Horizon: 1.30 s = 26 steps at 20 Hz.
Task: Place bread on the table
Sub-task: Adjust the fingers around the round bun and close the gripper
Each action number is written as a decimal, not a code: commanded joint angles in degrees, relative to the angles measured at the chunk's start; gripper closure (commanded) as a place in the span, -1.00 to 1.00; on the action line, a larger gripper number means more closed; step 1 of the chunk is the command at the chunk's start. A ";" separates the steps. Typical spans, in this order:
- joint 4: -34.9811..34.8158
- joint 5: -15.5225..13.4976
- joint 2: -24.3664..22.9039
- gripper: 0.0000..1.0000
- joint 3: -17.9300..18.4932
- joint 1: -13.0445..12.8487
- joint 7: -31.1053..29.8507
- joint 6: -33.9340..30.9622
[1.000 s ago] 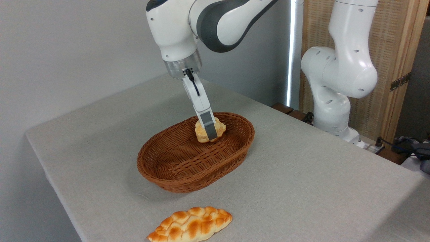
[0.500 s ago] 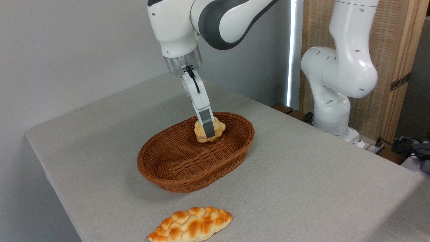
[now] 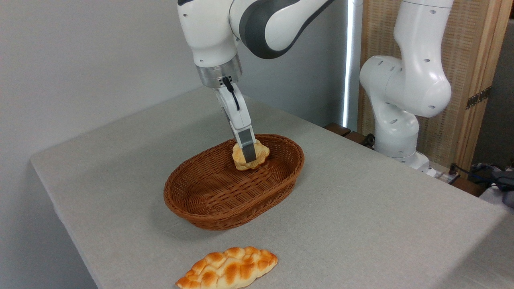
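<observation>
Where the grey cloth covers it, the table [image 3: 361,224] fills most of the view, rectangular with rounded corners. Robot arm [image 3: 405,80]: white with dark grey joint bands, base at the far right edge of the table, reaching over and down toward the middle. Wicker basket [image 3: 200,204]: brown, oval, sitting on the cloth near the table's centre. Braided loaf [image 3: 227,268]: long, golden-orange, lying on the cloth in front of the basket, apart from it. Gripper [image 3: 249,157]: slender, tilted, lowered into the far end of the basket; one grey finger [image 3: 249,150] crosses the front of the bun, the other is hidden behind it, the pair open around it. Bread [image 3: 262,152]: small lumpy bun, pale cream with toasted patches, resting inside the far end of the basket.
</observation>
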 commanded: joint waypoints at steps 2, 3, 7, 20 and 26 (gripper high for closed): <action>-0.70 -2.75 -0.50 -1.00 0.24 -0.07 0.33 0.49; -0.70 -2.75 -0.50 -1.00 0.24 -0.07 0.42 0.32; -0.97 -2.75 -0.24 -1.00 -0.02 -0.07 0.59 0.14; -2.64 -2.40 0.20 -1.00 -0.55 -0.33 0.86 0.32; -3.16 -2.40 0.20 -1.00 -0.55 -0.33 0.86 0.40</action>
